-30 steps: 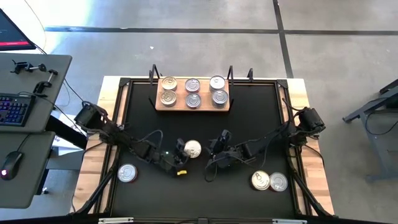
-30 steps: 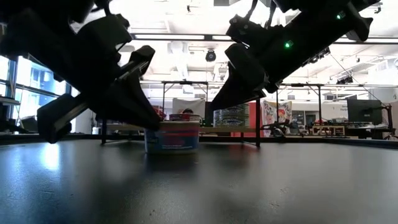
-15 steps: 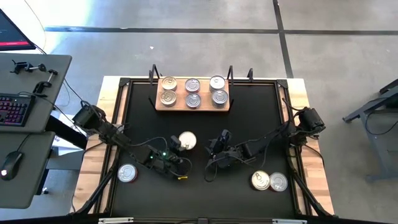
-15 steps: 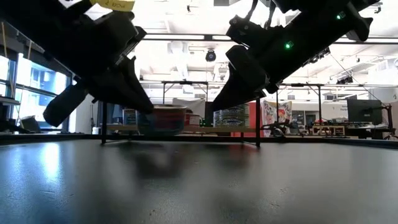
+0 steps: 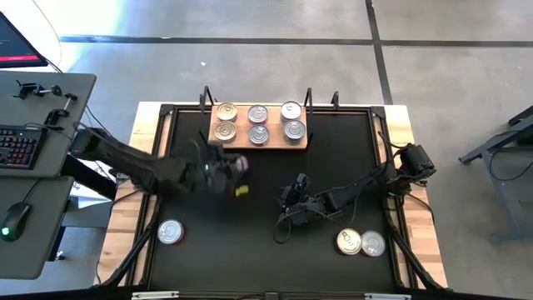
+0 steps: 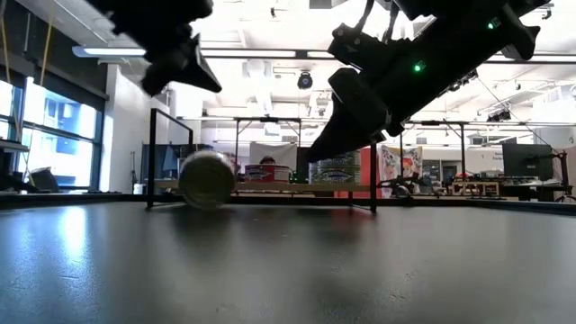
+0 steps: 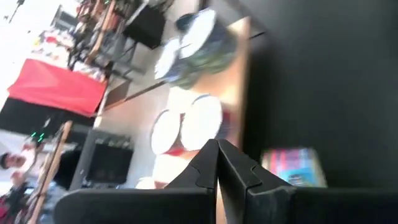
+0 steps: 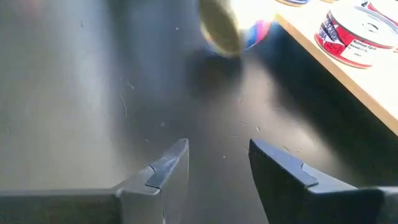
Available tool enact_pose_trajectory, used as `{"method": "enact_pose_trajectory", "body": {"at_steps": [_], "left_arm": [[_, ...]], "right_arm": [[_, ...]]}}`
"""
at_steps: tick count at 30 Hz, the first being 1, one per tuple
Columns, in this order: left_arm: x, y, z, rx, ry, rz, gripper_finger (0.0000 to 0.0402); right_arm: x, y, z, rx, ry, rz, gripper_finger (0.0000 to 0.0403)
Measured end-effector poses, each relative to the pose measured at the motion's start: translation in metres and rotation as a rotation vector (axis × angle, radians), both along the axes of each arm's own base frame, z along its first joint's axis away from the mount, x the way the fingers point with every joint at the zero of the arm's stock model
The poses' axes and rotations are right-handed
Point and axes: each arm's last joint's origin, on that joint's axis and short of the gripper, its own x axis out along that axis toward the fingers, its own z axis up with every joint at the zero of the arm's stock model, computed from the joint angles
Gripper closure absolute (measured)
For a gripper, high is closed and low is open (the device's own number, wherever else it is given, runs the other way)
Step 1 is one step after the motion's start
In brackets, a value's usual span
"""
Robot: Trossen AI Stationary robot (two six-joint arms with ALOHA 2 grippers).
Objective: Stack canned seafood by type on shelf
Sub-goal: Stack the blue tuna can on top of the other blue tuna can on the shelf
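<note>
A loose tin (image 6: 206,180) lies on its side on the black mat (image 5: 250,258), its round end facing the low camera, just below the left half of the wooden board (image 5: 258,140) in the high view. The left gripper (image 5: 225,167), fingers pressed together and holding nothing, hangs directly over that spot, so it is judged the nearer arm. The right gripper (image 5: 291,196), jaws standing apart and empty, waits at centre frame, to the tin's lower right. With its axis level, the tin would probably need righting before it is stacked among the six tins (image 5: 258,122) on the board.
</note>
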Motion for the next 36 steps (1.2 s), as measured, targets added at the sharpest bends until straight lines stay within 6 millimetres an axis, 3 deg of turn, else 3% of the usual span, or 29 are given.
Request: {"method": "enact_pose_trajectory", "body": {"at_steps": [4, 7, 10, 20, 26, 36], "left_arm": [[-0.001, 0.040, 0.016, -0.010, -0.007, 0.032, 0.0400], [-0.001, 0.056, 0.018, -0.094, 0.024, -0.063, 0.0400], [-0.002, 0.055, 0.015, -0.157, 0.045, -0.131, 0.0401], [-0.007, 0.036, 0.009, -0.291, 0.030, -0.110, 0.0388], [-0.010, 0.050, -0.008, -0.444, 0.036, -0.091, 0.0312], [0.002, 0.082, -0.027, -0.428, 0.038, 0.007, 0.0151]], "right_arm": [[0.000, 0.000, 0.000, -0.005, 0.003, 0.004, 0.0240], [0.000, 0.000, 0.000, -0.006, 0.005, 0.005, 0.0240], [-0.001, 0.001, -0.001, 0.000, 0.011, 0.013, 0.0240], [-0.001, 0.001, -0.001, 0.029, 0.011, 0.019, 0.0240], [-0.001, 0.001, -0.001, 0.029, 0.011, 0.019, 0.0240], [0.000, 0.001, -0.001, 0.026, 0.008, 0.023, 0.0240]]}}
